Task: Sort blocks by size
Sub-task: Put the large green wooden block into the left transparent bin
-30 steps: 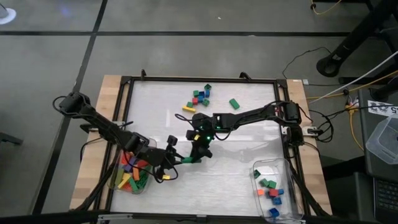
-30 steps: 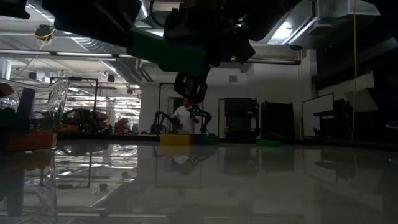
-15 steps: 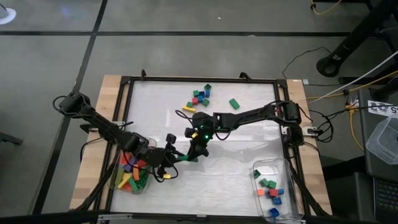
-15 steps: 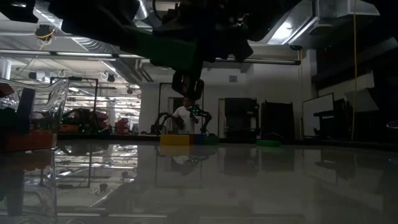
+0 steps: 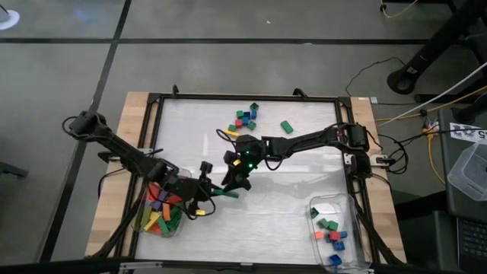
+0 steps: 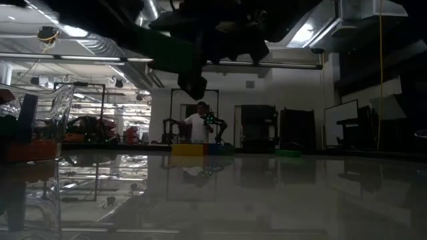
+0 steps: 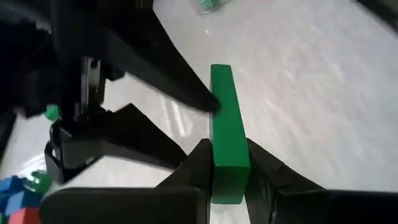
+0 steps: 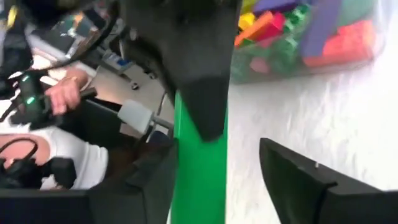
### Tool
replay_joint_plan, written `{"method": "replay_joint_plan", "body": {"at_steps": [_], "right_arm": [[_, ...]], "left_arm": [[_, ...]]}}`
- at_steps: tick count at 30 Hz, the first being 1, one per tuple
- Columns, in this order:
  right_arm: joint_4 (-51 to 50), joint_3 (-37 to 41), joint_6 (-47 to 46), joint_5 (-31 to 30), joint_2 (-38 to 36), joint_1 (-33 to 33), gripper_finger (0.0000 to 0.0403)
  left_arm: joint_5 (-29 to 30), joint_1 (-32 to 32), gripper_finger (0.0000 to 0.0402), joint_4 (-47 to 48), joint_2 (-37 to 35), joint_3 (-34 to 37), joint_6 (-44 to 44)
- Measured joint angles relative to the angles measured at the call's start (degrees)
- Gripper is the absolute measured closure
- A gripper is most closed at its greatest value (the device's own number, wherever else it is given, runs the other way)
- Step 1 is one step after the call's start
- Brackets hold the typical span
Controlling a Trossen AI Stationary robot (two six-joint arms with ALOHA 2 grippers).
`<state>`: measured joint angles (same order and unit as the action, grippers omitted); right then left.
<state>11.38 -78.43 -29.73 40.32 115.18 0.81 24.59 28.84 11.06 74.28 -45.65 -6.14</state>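
A long green block (image 5: 225,192) hangs above the table's middle, between my two grippers. My left gripper (image 5: 213,190) reaches in from the left tub's side and is shut on it. My right gripper (image 5: 237,176) comes from the right and stands open around the block's other end (image 8: 199,168), with one finger (image 7: 198,96) close beside the block. Loose blocks (image 5: 245,118) and a green one (image 5: 286,126) lie flat near the table's far edge. My left gripper pinches the green block's two long sides (image 7: 229,177) between its two fingers (image 7: 198,167), at the end nearest its own wrist. The fingers lie along the block, which sticks out past them, lifted clear of the table. My right gripper: I cannot tell whether its finger touches the block's side.
A clear tub (image 5: 156,217) of long blocks stands at the near left, just behind my left gripper. A second clear tub (image 5: 332,228) with small blocks stands at the near right. A black frame (image 5: 243,97) runs round the white table top. A person shows in the room beyond.
My left gripper has shut on the green block. My right gripper has opened around the block and tipped a little. The block has stayed clear of the table, in about the same place.
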Motion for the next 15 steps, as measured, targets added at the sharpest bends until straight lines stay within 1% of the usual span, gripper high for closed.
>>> {"method": "replay_joint_plan", "body": {"at_steps": [4, 7, 10, 12, 15], "right_arm": [[-0.6, -1.5, 2.6, 3.4, 0.1, 3.4, 0.0166], [-1.0, -2.5, 5.7, 3.3, 0.1, 6.5, 0.0166], [-1.4, -2.8, 9.7, 3.2, 0.1, 9.8, 0.0170], [-2.7, -2.8, 12.6, 1.5, 0.1, 12.0, 0.0171], [-7.1, -2.8, 17.4, -5.2, 0.1, 15.1, 0.0171]], "left_arm": [[-2.1, 1.3, 0.0360, 8.2, -7.1, -0.1, 7.2], [-6.0, 3.0, 0.0360, 16.2, -13.2, -0.1, 15.8], [-11.8, 5.1, 0.0360, 23.9, -19.4, -0.1, 27.3], [-15.1, 6.5, 0.0360, 28.6, -23.0, -0.1, 35.6], [-19.3, 8.6, 0.0360, 34.7, -27.6, -0.1, 47.4]]}}
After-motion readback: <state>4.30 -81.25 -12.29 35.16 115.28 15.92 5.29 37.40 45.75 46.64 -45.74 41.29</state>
